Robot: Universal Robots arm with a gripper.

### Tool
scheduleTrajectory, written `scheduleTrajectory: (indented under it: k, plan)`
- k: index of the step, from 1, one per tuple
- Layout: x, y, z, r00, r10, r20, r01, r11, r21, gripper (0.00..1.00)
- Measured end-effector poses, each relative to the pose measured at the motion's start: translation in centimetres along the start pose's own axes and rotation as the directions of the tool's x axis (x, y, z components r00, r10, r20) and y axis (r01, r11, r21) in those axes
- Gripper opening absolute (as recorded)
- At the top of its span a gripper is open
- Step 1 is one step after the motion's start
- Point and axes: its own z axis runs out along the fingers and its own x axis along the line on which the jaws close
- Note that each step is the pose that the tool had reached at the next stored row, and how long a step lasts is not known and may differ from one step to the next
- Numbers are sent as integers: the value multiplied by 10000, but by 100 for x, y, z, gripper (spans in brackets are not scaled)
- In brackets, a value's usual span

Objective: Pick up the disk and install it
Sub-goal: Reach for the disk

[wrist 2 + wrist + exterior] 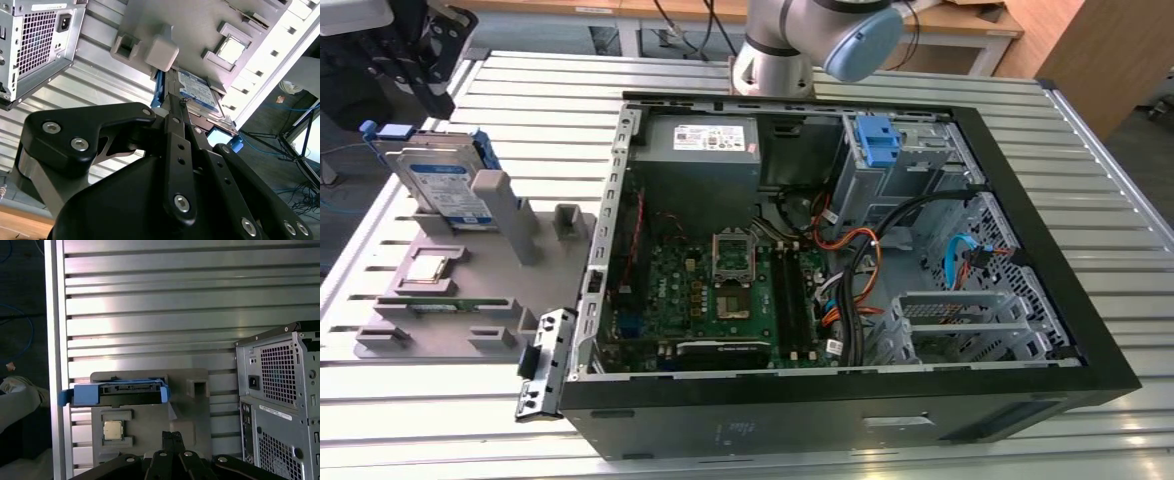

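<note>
Approach step: your claw (172,436), closed on nothing, hangs short of the disk (117,392); grasping calls for opening first.

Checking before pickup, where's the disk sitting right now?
The disk stands on edge in the grey holder at the exterior view's left, outside the computer case.

disk (447,185) silver-grey, white-blue label, blue rails; fixture (544,285) grey; table (427,420) ribbed silver; motherboard (678,292) green.

We see bright, even light; glare streaks the slatted aluminium table (150,305) in the first wrist view, while the computer case (854,412) interior lies shadowed in the exterior view.
</note>
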Motion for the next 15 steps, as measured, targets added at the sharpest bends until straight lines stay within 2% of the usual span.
scheduleTrajectory:
  k: [4, 6, 15]
  plan:
    - [1, 0, 0, 10000, 1, -1, -1, 10000, 2, 11]
    - [2, 1, 1, 10000, 4, -40, -4, 10000, 5, 11]
    - [7, 2, 5, 10000, 3, -59, -3, 10000, 7, 11]
